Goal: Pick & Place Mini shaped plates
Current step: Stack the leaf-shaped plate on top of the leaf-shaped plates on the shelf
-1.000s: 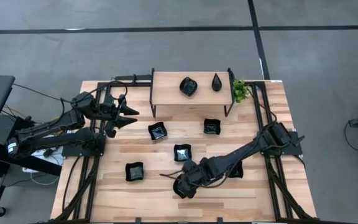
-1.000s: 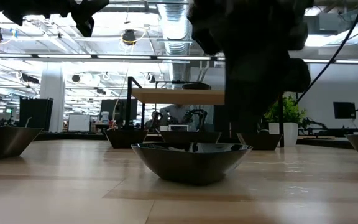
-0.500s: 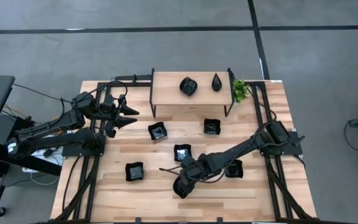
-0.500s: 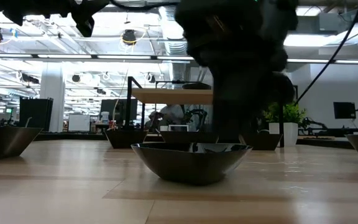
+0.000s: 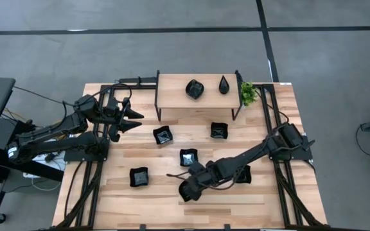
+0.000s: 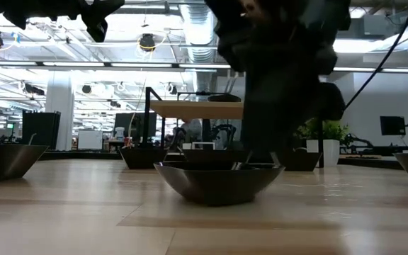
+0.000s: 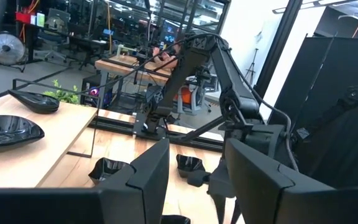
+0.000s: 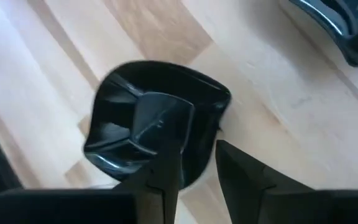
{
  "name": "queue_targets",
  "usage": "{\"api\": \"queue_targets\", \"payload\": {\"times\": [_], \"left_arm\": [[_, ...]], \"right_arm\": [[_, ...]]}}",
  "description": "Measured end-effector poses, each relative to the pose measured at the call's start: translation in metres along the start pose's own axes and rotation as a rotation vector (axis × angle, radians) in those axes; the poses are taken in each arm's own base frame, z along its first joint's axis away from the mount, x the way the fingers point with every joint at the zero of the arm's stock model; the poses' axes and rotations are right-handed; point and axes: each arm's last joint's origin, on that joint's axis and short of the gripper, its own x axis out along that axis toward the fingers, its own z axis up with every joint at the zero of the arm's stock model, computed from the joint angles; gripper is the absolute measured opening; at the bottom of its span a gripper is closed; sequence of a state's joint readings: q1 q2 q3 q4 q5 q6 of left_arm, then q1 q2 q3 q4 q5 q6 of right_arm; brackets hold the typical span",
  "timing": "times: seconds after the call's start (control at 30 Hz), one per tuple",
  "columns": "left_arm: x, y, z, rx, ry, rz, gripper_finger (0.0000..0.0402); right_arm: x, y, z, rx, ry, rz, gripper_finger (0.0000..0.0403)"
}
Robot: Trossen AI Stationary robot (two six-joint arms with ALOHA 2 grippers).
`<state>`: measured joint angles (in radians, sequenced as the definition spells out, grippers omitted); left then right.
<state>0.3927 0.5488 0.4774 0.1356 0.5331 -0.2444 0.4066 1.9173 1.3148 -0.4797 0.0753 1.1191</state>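
right gripper (image 8: 191, 165): jaws straddle the rim of a square plate (image 8: 157, 124) near the worktop's (image 5: 108, 205) front edge, one finger inside, one outside, narrowing, not clamped yet; set for a rim pinch
left gripper (image 5: 133, 120): jaws open, empty, parked above the worktop's left side
shelf (image 5: 172, 96): drop-off, probably; 2 plates, one leaf, one teardrop
worktop plates: 6 squares counted, the sixth half hidden under the right arm
plant (image 5: 247, 94): 1, beside shelf
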Motion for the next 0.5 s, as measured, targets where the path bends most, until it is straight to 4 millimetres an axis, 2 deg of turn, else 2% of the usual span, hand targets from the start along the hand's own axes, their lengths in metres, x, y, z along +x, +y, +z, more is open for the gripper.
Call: {"api": "queue_targets", "payload": {"times": [0.3, 0.5], "left_arm": [[0.0, 0.0, 0.0, 0.0, 0.0, 0.0, 0.0159], [0.0, 0.0, 0.0, 0.0, 0.0, 0.0, 0.0159]], "right_arm": [[0.0055, -0.0055, -0.009, 0.018, 0.03, -0.011, 0.0098], [0.0058, -0.0038, -0.0062, 0.02, 0.014, 0.016, 0.0098]]}}
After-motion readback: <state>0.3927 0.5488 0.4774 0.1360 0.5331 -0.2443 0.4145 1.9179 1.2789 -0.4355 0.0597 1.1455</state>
